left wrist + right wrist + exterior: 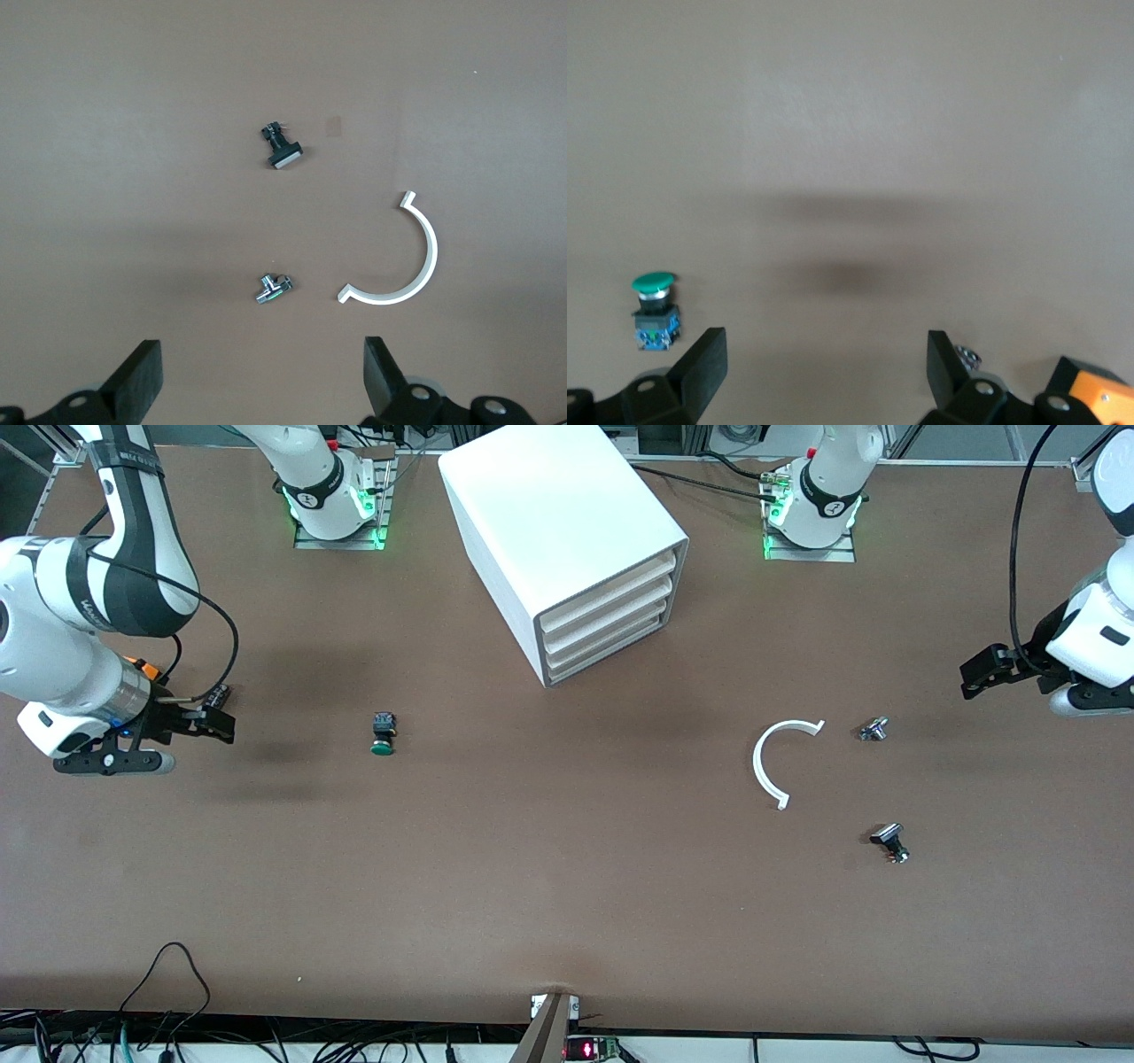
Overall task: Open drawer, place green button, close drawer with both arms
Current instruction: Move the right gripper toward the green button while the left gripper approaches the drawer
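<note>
The button has a green cap and a black body and lies on its side on the bare table toward the right arm's end; the right wrist view also shows the button. The white cabinet stands between the arm bases. Its lowest drawer is shut, like the two above it. My right gripper hangs open and empty over the table, apart from the button. My left gripper hangs open and empty over the table at the left arm's end.
A white C-shaped piece lies toward the left arm's end. Beside it is a small metal part. A black-capped metal part lies nearer the front camera.
</note>
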Available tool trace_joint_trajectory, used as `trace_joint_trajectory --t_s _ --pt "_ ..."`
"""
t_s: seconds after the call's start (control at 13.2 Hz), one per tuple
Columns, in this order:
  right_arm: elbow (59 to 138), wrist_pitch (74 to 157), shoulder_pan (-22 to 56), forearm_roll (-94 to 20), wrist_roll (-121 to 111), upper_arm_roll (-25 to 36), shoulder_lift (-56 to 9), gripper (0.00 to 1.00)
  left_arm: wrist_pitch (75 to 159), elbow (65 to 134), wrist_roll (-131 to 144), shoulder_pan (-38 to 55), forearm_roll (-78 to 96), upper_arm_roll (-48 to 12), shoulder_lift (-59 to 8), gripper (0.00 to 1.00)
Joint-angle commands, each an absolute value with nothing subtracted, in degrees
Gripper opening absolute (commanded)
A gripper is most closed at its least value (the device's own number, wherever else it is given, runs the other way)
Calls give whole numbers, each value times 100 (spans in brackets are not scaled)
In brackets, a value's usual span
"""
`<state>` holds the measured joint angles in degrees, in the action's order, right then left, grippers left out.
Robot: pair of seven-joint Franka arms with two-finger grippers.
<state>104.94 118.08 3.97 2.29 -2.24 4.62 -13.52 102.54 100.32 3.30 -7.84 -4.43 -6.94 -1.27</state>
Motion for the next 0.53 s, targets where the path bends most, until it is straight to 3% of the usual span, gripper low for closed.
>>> trace_joint_trajectory --t_s 0.0,0.45 --pt "10116 11681 439 105 -229 483 -1626 100 10204 9852 273 -765 -379 -729 -368 100" --pt "10125 11672 580 97 -281 483 -1749 100 10204 9923 237 -738 506 -1468 -1203 100"
